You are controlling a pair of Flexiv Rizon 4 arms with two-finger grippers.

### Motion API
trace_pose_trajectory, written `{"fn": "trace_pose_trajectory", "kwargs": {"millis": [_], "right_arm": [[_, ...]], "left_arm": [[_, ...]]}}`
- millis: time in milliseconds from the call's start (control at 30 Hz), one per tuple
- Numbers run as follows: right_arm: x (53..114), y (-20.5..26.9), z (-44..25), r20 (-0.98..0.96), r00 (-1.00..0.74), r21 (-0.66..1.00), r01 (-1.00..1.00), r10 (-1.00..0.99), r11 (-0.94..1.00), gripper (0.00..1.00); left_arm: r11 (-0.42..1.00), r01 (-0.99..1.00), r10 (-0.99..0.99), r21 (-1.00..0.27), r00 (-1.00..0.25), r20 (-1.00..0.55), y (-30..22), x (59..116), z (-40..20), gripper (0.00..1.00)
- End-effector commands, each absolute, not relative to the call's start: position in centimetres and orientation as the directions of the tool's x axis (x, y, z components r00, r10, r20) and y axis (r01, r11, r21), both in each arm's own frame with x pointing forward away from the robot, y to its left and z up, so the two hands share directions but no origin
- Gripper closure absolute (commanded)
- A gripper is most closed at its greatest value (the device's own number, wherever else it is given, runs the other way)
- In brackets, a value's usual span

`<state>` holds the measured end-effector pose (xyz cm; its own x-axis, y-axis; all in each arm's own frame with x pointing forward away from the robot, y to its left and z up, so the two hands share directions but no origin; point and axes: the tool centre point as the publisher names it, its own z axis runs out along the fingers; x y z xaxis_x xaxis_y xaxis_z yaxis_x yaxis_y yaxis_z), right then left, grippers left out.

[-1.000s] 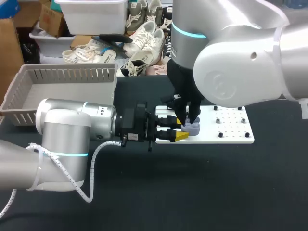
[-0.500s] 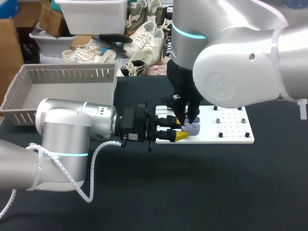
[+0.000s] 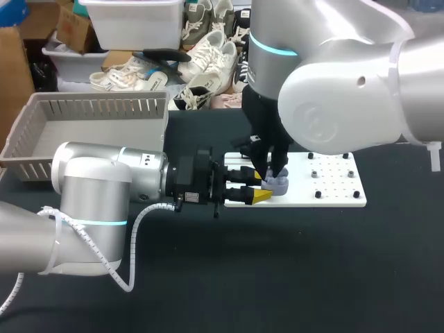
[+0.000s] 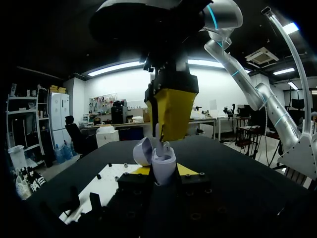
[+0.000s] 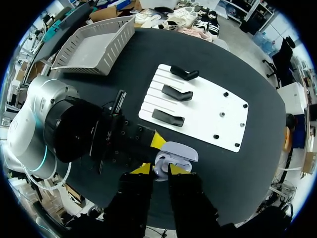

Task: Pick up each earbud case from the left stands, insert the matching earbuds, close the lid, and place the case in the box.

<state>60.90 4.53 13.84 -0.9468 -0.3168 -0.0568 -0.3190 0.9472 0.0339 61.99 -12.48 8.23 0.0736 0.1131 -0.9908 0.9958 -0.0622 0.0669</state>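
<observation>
Left claw [image 4: 163, 171] comes in level from the left and is clamped on the open lavender earbud case [image 4: 163, 166], one yellow tip on each side. The case is held just above the near-left corner of the white board [image 3: 333, 187], lid tipped back. The right claw [image 5: 159, 169] hangs straight down over it. Its tips are set narrow and pinch a small white earbud [image 4: 158, 135] at the mouth of the case. It's crowded here: the two claws block the head view of the board's left part. On that part, three black stands [image 5: 177, 92] sit in a row just beyond the two claws. The grey slatted box [image 3: 90, 114] waits at the far-left of the dark tabletop [image 3: 277, 277], well apart from the case. Open dark surface runs along the near edge and to the right of the board.
</observation>
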Motion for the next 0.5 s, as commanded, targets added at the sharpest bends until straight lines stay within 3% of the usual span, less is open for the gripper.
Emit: {"fn": "trace_pose_trajectory", "kwargs": {"millis": [33, 500], "right_arm": [[60.87, 4.52, 13.63, -0.062, -0.947, 0.035, -0.316, -0.314, 0.948, 1.0], [60.92, 4.38, 13.4, -0.059, -0.949, 0.037, -0.312, -0.31, 0.949, 1.0]], "left_arm": [[-0.056, 0.996, 0.113, 0.069, 0.075, -0.991, -12.51, 61.85, 8.19, 1.0], [-0.056, 0.996, 0.113, 0.069, 0.075, -0.991, -12.51, 61.85, 8.19, 1.0]]}}
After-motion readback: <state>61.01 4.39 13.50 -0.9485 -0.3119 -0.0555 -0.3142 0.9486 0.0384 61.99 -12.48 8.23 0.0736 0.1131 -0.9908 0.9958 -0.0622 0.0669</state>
